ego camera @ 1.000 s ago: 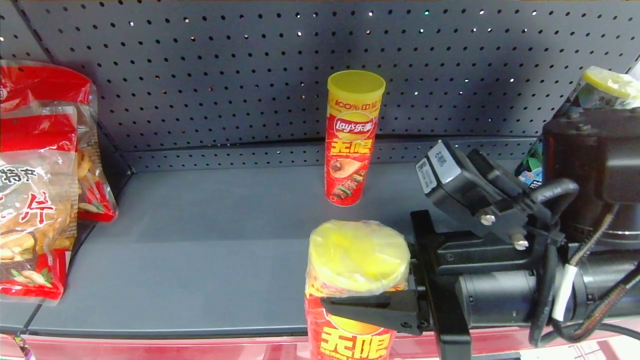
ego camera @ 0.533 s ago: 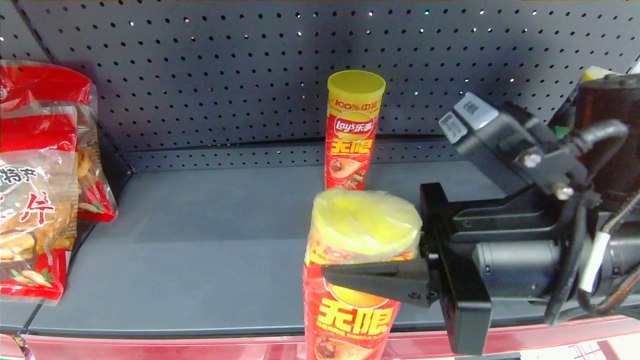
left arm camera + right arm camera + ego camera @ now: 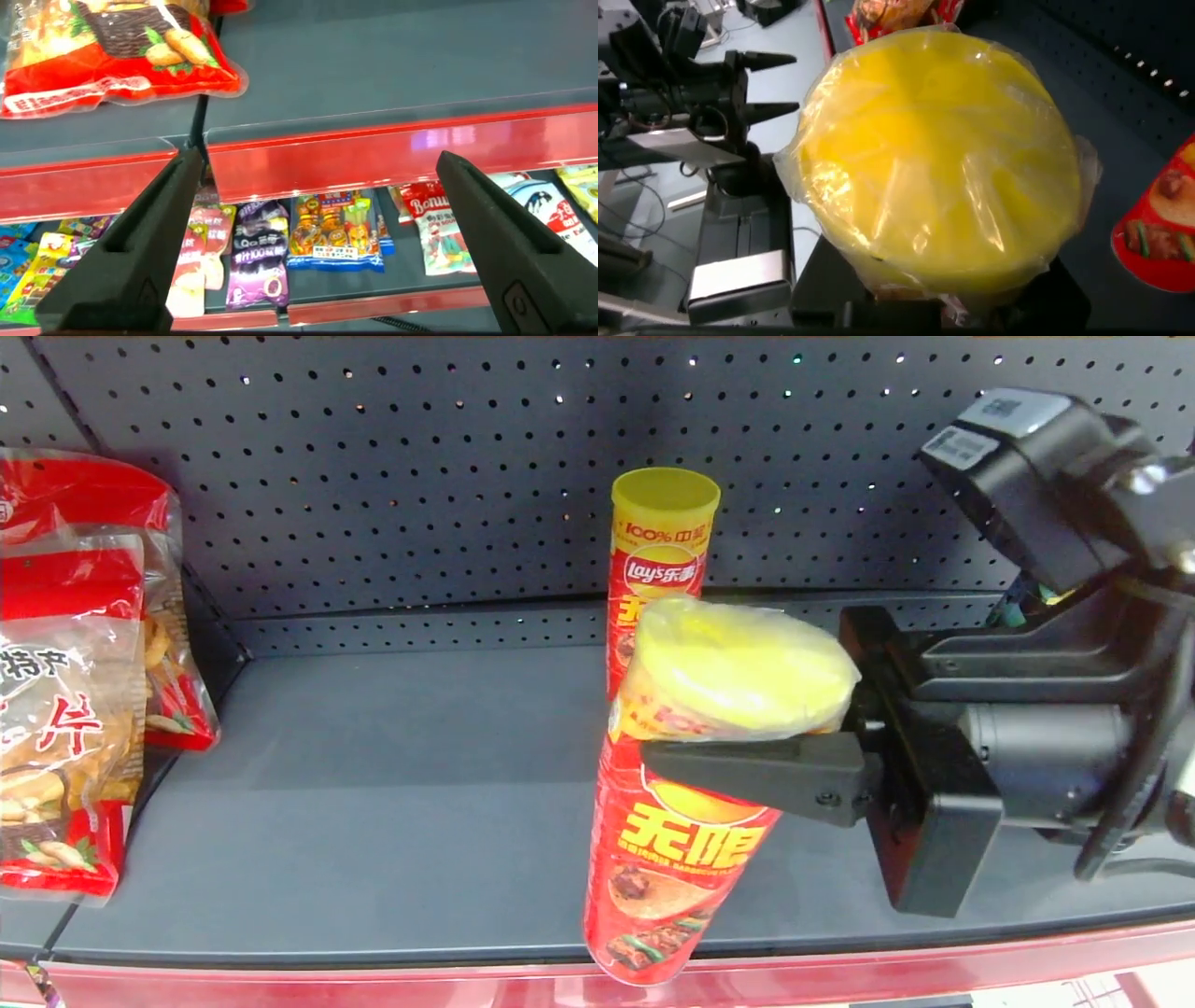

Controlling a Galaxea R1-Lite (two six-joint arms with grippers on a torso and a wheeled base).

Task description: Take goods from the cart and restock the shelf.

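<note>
My right gripper (image 3: 709,719) is shut on a red chips can (image 3: 672,859) just below its plastic-wrapped yellow lid (image 3: 738,667). The can hangs tilted over the front part of the grey shelf (image 3: 392,803), its bottom near the red front edge (image 3: 280,985). In the right wrist view the lid (image 3: 938,159) faces the camera. A second, matching can (image 3: 661,537) stands upright at the back of the shelf, just behind the held one. My left gripper (image 3: 318,233) is open and holds nothing, below the shelf's red front edge (image 3: 374,149).
Red snack bags (image 3: 65,663) lean at the shelf's left end. A dark pegboard (image 3: 373,457) closes the back. The shelf's middle and left floor is bare. Below, a lower shelf holds several small snack packets (image 3: 336,233).
My right gripper has risen and moved a little to the right with the can, which now tilts and overlaps the standing can.
</note>
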